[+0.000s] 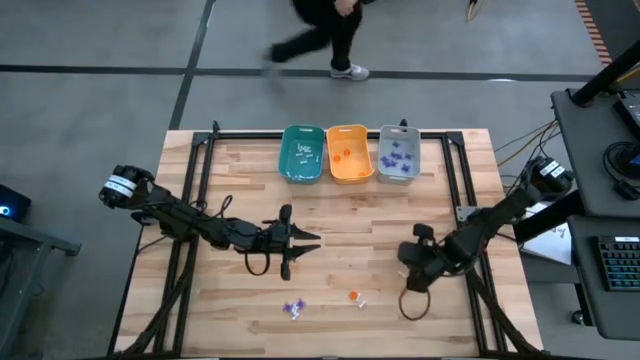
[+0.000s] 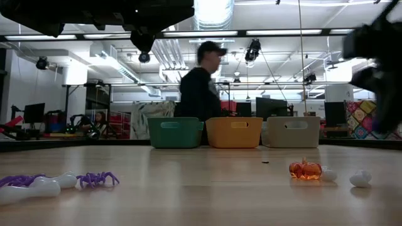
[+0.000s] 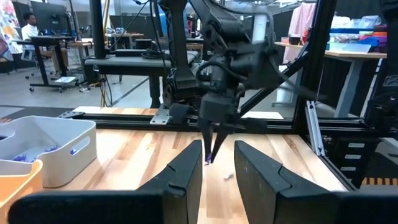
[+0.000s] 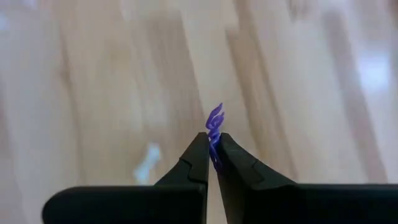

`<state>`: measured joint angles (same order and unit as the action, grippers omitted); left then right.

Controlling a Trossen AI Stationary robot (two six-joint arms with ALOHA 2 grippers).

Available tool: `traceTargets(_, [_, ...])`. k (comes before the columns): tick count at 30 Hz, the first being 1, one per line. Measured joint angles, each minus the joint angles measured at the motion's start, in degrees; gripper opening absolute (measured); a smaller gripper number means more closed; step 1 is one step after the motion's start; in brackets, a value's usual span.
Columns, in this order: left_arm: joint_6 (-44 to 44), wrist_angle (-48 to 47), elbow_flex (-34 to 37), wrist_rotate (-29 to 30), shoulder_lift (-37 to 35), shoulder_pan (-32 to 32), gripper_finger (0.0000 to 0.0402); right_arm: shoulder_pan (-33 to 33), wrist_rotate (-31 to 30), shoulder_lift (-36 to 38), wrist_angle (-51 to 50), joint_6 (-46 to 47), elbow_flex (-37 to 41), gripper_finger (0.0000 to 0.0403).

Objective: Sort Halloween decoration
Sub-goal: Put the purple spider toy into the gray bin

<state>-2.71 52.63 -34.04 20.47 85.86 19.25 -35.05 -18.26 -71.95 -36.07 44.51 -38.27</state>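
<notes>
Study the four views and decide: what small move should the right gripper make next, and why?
Probably carry it toward the grey bin. The right gripper is shut on a purple trinket, lifted off the wood, and the grey bin already holds purple pieces, while the orange bin holds orange ones. The left gripper waits at mid-table.
</notes>
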Motion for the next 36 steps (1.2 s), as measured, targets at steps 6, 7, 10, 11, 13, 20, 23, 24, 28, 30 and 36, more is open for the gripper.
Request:
traceTargets(6, [0.7,0.4,0.0,0.0,0.0,0.0,0.0076,10.3,0.4,-0.3,0.5,-10.2,-7.9,0.0009])
traceTargets(7, [0.7,0.4,0.0,0.0,0.0,0.0,0.0076,12.3,0.6,-0.5,0.4,-12.7,-9.2,0.0009])
traceTargets(10, [0.7,0.3,0.0,0.0,0.0,0.0,0.0076,18.8,2.7,-1.0,0.3,-20.7,-13.3,0.0009])
traceTargets(11, [0.7,0.4,0.0,0.0,0.0,0.0,0.0076,21.1,3.9,-1.4,0.3,-23.6,-14.7,0.0009])
traceTargets(13, [0.7,0.4,0.0,0.0,0.0,-0.1,0.0076,25.6,5.7,-2.2,0.1,-29.1,-17.4,0.0009])
traceTargets(20, [0.7,0.4,0.0,0.0,0.0,-0.1,0.0076,41.1,8.2,-7.4,-4.3,-47.5,-30.1,0.0009])
traceTargets(23, [0.7,0.4,0.0,0.0,0.0,-0.1,0.0076,47.7,8.2,-10.4,-7.6,-52.4,-35.7,0.0009])
traceTargets(24, [0.7,0.4,0.0,0.0,0.0,-0.1,0.0076,49.9,8.2,-11.5,-8.9,-53.6,-37.4,0.0009])
traceTargets(28, [0.7,0.4,0.0,0.0,0.0,-0.2,0.0076,58.7,8.9,-15.9,-14.5,-58.5,-42.7,0.0009])
traceTargets(30, [0.7,0.4,0.0,0.0,0.0,-0.2,0.0076,63.1,11.7,-17.9,-17.3,-62.2,-44.4,0.0009])
traceTargets(36, [0.7,0.4,0.0,0.0,0.0,-0.2,0.0076,75.6,15.8,-23.1,-23.2,-67.7,-45.0,0.0009])
